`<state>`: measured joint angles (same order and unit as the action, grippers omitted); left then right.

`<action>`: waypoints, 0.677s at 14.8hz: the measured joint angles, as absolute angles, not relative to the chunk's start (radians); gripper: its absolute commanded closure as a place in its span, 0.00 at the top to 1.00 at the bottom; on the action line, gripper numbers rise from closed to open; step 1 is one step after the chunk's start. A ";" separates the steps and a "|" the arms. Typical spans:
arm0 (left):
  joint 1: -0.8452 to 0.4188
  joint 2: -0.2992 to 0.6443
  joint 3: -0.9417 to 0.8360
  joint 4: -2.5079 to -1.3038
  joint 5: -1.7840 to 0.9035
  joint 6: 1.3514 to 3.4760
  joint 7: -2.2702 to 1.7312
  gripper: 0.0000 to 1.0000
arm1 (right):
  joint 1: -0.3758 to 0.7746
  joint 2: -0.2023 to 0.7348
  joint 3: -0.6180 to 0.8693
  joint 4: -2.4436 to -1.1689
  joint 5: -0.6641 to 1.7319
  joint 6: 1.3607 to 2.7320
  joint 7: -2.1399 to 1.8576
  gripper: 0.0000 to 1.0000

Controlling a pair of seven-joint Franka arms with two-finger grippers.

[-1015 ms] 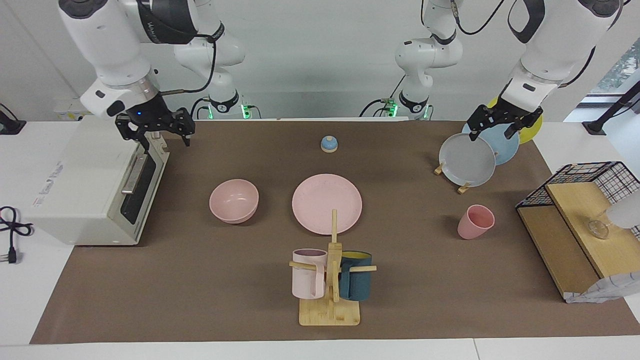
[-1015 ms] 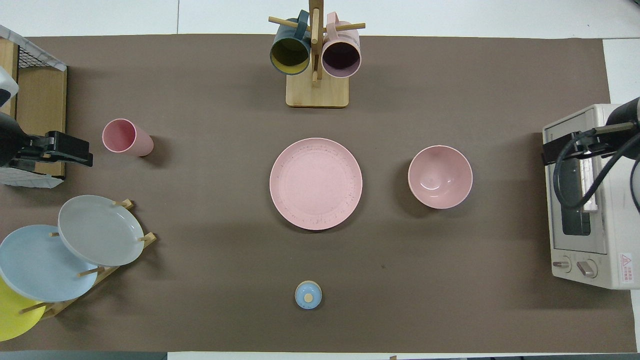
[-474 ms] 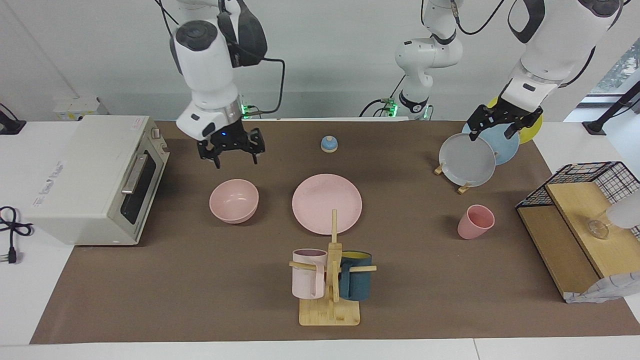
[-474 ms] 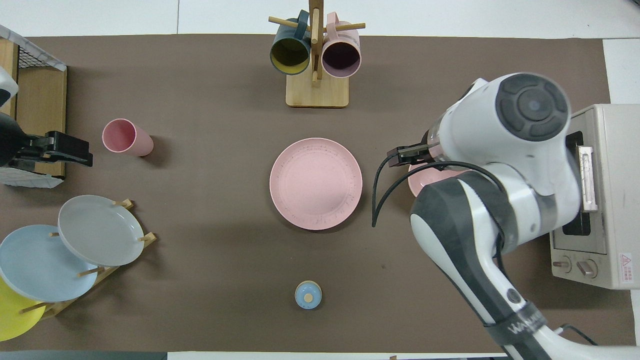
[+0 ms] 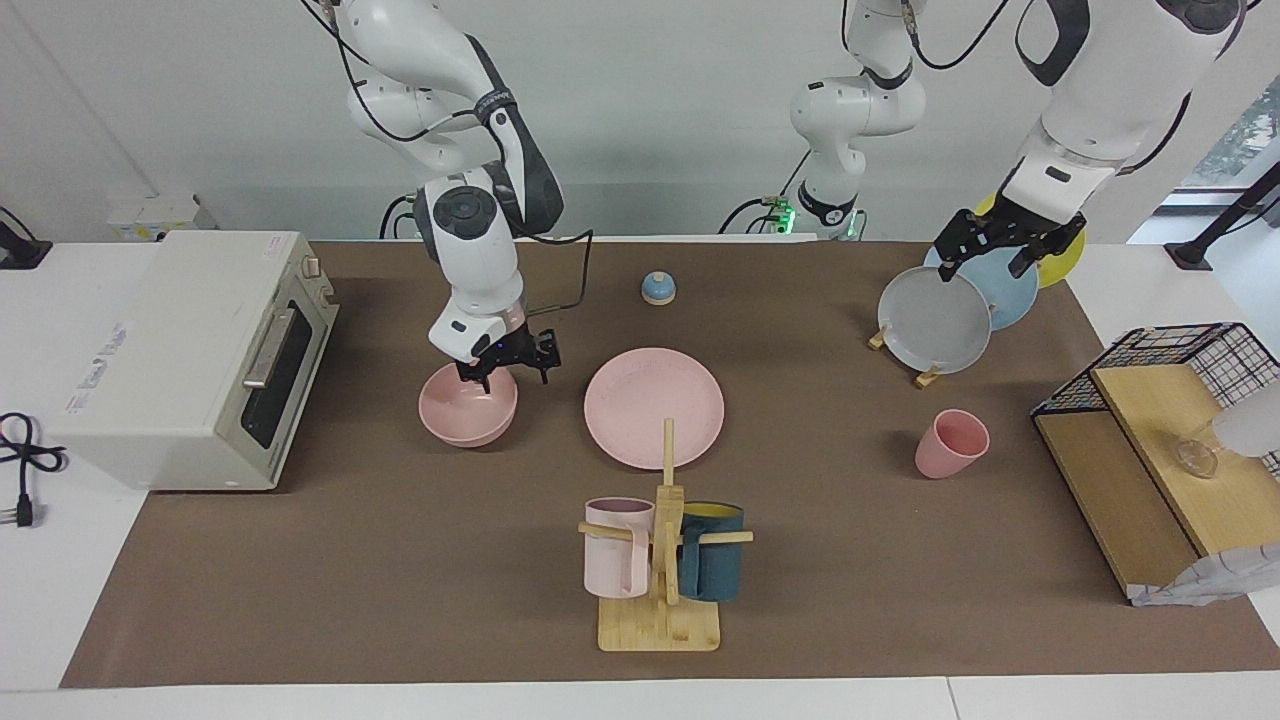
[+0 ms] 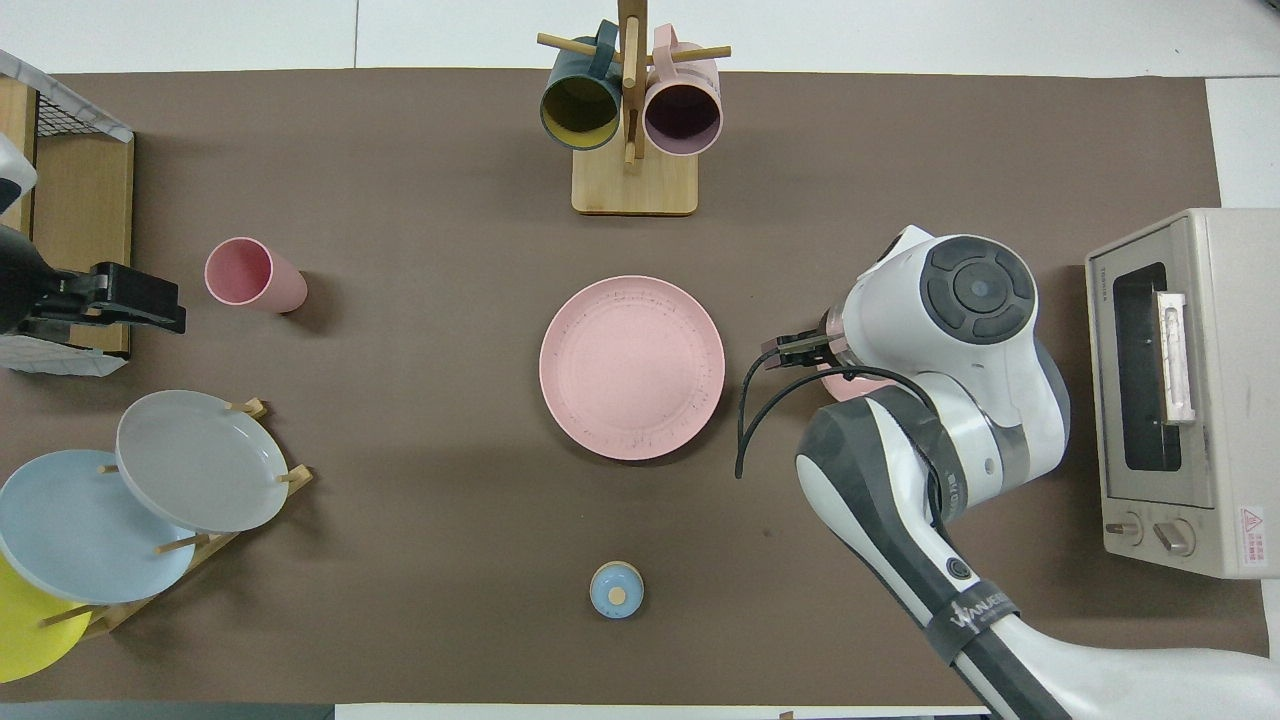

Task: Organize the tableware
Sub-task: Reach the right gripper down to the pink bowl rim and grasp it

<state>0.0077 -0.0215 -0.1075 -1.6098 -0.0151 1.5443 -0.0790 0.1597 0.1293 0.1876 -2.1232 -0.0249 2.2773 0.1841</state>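
Observation:
The pink plate (image 5: pixel 654 406) lies flat at the table's middle, also in the overhead view (image 6: pixel 632 367). The pink bowl (image 5: pixel 462 412) sits beside it toward the right arm's end; in the overhead view only a sliver of it (image 6: pixel 850 385) shows under the right arm. The pink cup (image 5: pixel 950 443) stands upright toward the left arm's end, also seen from above (image 6: pixel 255 275). My right gripper (image 5: pixel 505 368) is open and low at the bowl's rim, one finger over the bowl, the other outside it toward the plate. My left gripper (image 5: pixel 985 262) is open and waits high above the table near the pink cup.
A toaster oven (image 5: pixel 190 350) stands at the right arm's end. A wooden mug tree (image 5: pixel 660 560) with two handled mugs is farther from the robots than the plate. A rack with grey, blue and yellow plates (image 5: pixel 935 320), a small blue bell (image 5: pixel 658 288) and a wire-and-wood shelf (image 5: pixel 1160 440) also stand here.
My right arm has swung from over the toaster oven across to the bowl and come down to its rim. The left arm and the tableware have not moved.

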 measured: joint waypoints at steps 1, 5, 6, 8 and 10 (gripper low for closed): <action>0.008 -0.021 -0.108 -1.610 -0.015 1.545 -0.079 1.00 | 0.159 0.129 0.187 -2.137 -0.027 2.291 0.164 0.37; 0.008 -0.022 -0.108 -1.610 -0.015 1.545 -0.079 1.00 | 0.154 0.129 0.185 -2.152 -0.052 2.299 0.141 0.00; 0.008 -0.022 -0.108 -1.610 -0.015 1.546 -0.079 1.00 | 0.153 0.129 0.185 -2.152 -0.063 2.299 0.141 0.00; 0.008 -0.022 -0.108 -1.610 -0.015 1.549 -0.079 1.00 | 0.154 0.129 0.186 -2.151 -0.069 2.299 0.138 0.00; 0.008 -0.022 -0.108 -1.610 -0.015 1.557 -0.079 1.00 | 0.158 0.127 0.191 -2.128 -0.082 2.264 0.136 0.00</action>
